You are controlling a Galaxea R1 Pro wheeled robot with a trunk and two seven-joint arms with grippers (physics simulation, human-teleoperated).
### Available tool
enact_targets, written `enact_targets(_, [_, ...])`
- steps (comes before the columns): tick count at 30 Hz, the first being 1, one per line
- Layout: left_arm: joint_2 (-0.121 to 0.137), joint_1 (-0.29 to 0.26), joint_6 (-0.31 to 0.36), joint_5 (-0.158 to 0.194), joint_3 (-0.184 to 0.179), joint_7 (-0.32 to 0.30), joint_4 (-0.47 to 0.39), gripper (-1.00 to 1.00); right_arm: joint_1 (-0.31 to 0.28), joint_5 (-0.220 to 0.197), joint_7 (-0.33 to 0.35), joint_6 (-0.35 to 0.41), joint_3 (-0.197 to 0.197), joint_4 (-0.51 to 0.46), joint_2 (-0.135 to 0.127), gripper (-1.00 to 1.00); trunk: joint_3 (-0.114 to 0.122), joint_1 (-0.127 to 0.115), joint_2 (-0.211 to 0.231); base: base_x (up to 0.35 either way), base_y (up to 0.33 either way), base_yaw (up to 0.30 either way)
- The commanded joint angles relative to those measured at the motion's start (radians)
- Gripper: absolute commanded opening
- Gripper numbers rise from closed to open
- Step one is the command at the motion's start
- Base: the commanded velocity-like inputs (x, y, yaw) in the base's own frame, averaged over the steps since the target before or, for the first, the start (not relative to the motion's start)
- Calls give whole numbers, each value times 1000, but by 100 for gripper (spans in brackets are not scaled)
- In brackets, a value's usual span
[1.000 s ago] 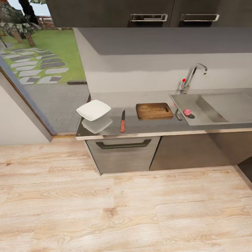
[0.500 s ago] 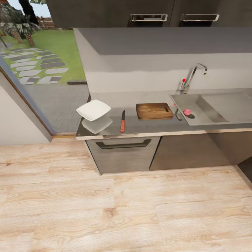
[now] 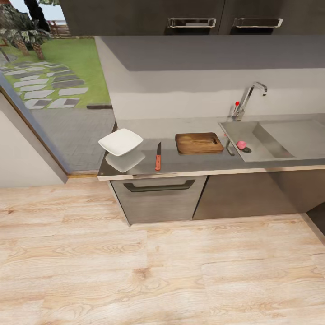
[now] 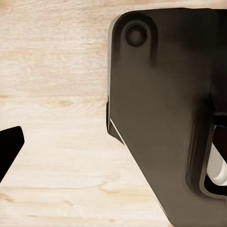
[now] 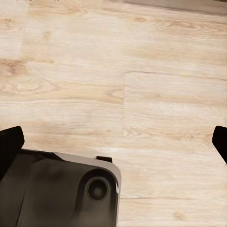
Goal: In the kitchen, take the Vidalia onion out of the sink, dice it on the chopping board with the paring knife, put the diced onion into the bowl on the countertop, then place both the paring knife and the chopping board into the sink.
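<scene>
Surface: the long grey matte steel-like surface (image 3: 194, 164) runs across the middle of my head view, over dark grey cabinet fronts with bar handles (image 3: 159, 186).
Bowl: the white square bowl with rounded corners (image 3: 120, 141) sits at the left end of the surface, its pale reflection just below it.
Knife: the small paring knife with a reddish-brown wooden handle and short dark blade (image 3: 158, 156) lies right of the bowl, blade pointing to the back wall, apart from both bowl and board.
Board: the dark brown wooden chopping board with a slot handle (image 3: 199, 142) lies flat right of the knife, its slot end next to the basin.
Sink: the rectangular grey steel sink (image 3: 271, 141) is at the right of the frame, with the chrome bent tap (image 3: 249, 97) and its red-tipped lever behind it.
Onion: a small pink round thing, the Vidalia onion (image 3: 241, 144), rests in the basin beside the dark round drain.
Floor: pale wood planks (image 3: 158, 271) fill the lower half of the frame.
Left fingers: in my left wrist view one dark tip (image 4: 9, 144) shows at the frame's left edge over the planks; I cannot tell how wide they stand.
Right fingers: in my right wrist view dark tips (image 5: 10, 144) sit at both side edges, spread wide and holding nothing, over the planks.
</scene>
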Motion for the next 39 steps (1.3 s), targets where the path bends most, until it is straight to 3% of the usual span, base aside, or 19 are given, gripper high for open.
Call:
enact_targets(1, [0, 1, -1, 1, 0, 2, -2, 100, 0, 11, -5, -1, -4, -1, 1, 100, -1, 1, -2, 0, -24, 0])
enact_targets(12, [-3, 1, -1, 1, 0, 3, -2, 100, 0, 11, -5, -5, -3, -1, 2, 100, 2, 1, -2, 0, -295, -9])
enact_targets(39, [-2, 1, -1, 2, 2, 4, -3, 100, 0, 11, -5, -12, -2, 0, 5, 100, 42, 1, -2, 0, -319, -24])
